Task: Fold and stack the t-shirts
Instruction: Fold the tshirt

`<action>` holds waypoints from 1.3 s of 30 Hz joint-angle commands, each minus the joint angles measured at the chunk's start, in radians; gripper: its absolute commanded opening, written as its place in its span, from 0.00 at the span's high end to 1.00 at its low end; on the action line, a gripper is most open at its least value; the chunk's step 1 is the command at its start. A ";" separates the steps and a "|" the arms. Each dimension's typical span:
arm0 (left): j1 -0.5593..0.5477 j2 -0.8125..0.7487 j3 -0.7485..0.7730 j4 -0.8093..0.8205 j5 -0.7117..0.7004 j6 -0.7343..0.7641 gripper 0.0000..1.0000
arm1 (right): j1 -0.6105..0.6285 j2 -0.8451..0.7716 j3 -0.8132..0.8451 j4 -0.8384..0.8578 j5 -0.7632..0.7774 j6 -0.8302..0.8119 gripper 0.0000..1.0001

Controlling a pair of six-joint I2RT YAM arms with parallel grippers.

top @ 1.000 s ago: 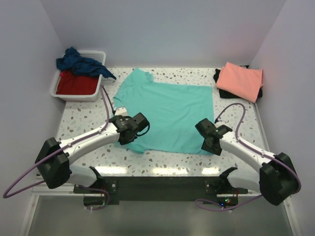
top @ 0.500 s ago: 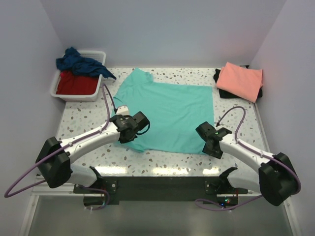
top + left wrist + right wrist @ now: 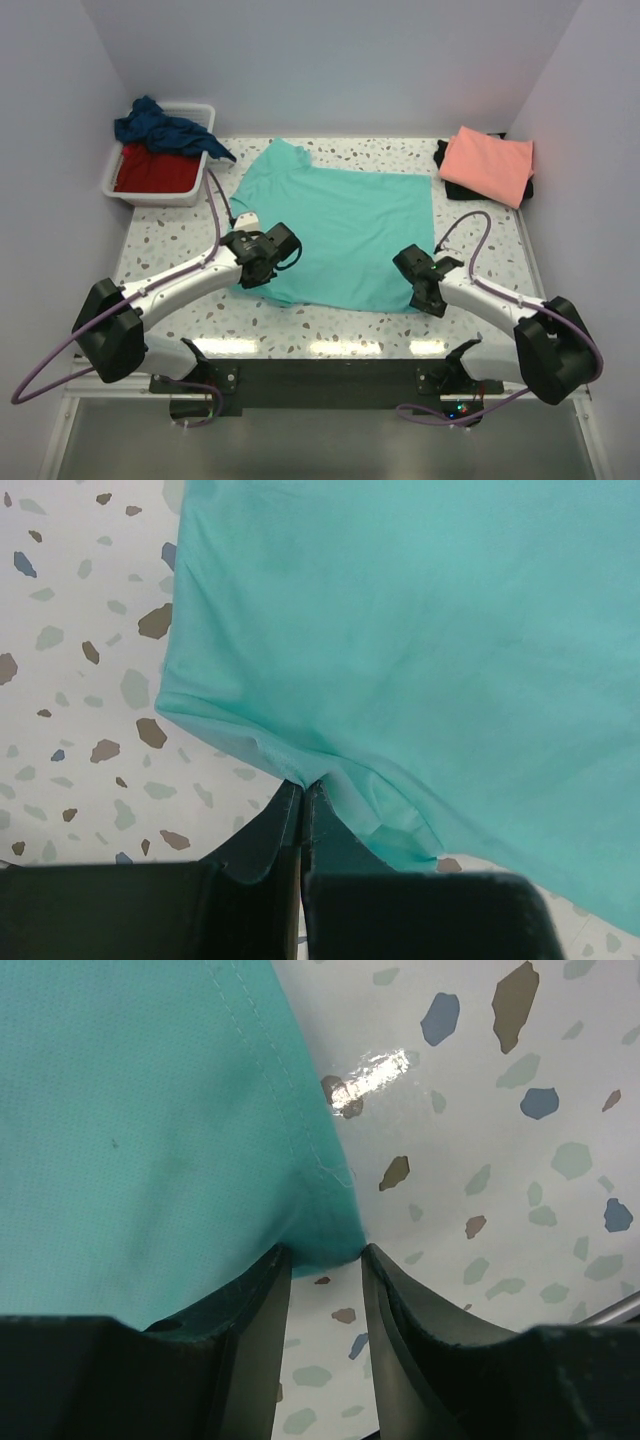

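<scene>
Fold-start stage: shirt [image 3: 345, 235] lies flat just right of tub [image 3: 112, 180]. Hem corner nearer tub is clamped in left gripper [image 3: 303, 798]; right gripper [image 3: 325, 1252] straddles hem corner farther from tub, jaws apart, nothing pinched. Judged next: right closes firmly, then both lift hem evenly

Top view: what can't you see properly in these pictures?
- Black t-shirt: top view, mostly under the salmon-pink t-shirt.
- Red t-shirt: top view, partly under the navy blue t-shirt in the white tub.
- Turquoise t-shirt: top view, near-left corner hidden by the left gripper; wrist views cut most of it off.
</scene>
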 commanded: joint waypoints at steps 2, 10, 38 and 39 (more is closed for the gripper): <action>0.020 -0.002 0.032 0.026 -0.017 0.019 1.00 | 0.005 0.029 0.010 0.079 0.053 0.005 0.66; 0.045 -0.014 0.041 0.019 -0.022 0.030 1.00 | 0.005 0.038 0.003 0.079 0.047 0.010 0.96; 0.045 -0.216 0.151 -0.274 -0.131 -0.114 1.00 | 0.008 -0.138 0.164 -0.177 0.067 0.045 1.00; 0.043 -0.210 0.156 -0.273 -0.132 -0.111 1.00 | 0.008 -0.135 0.168 -0.180 0.073 0.046 1.00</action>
